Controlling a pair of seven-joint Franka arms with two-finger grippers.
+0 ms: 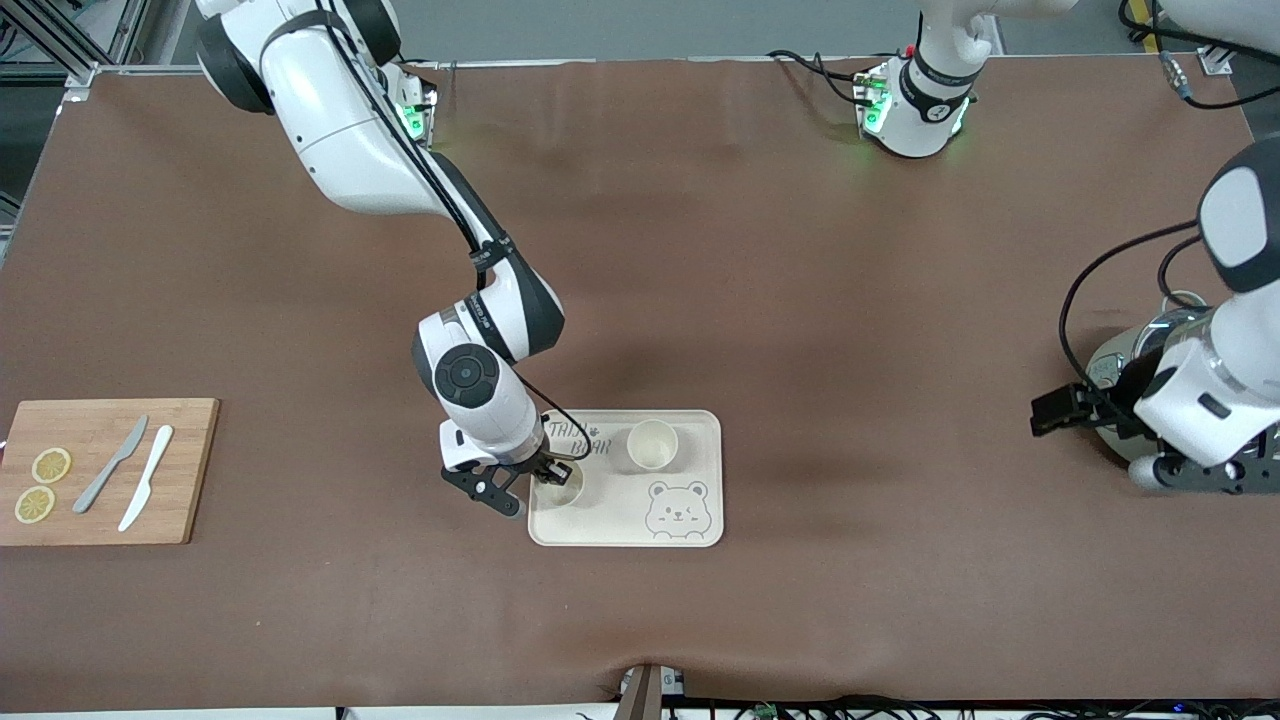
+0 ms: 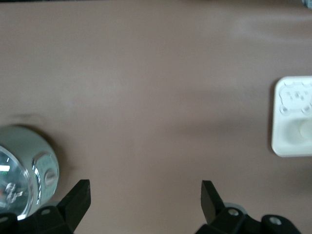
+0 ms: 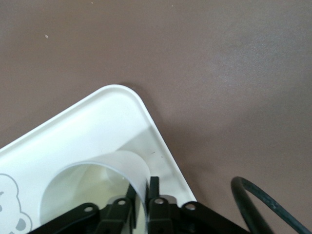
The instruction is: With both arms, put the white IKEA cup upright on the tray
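A white cup [image 1: 562,484] stands upright on the cream tray [image 1: 716,480], in the corner toward the right arm's end of the table. My right gripper [image 1: 553,470] is shut on its rim. In the right wrist view one finger is inside the cup [image 3: 97,170] and one outside, above the tray's corner [image 3: 105,109]; the gripper [image 3: 143,187] pinches the wall. A second white cup [image 1: 652,444] stands upright on the tray beside the printed words. My left gripper [image 1: 1185,475] waits open and empty near the left arm's end of the table [image 2: 146,195].
A shiny metal pot [image 1: 1125,365] sits right beside the left gripper; it also shows in the left wrist view [image 2: 24,161], as does the tray [image 2: 285,141]. A wooden cutting board [image 1: 190,470] with two knives and lemon slices lies at the right arm's end.
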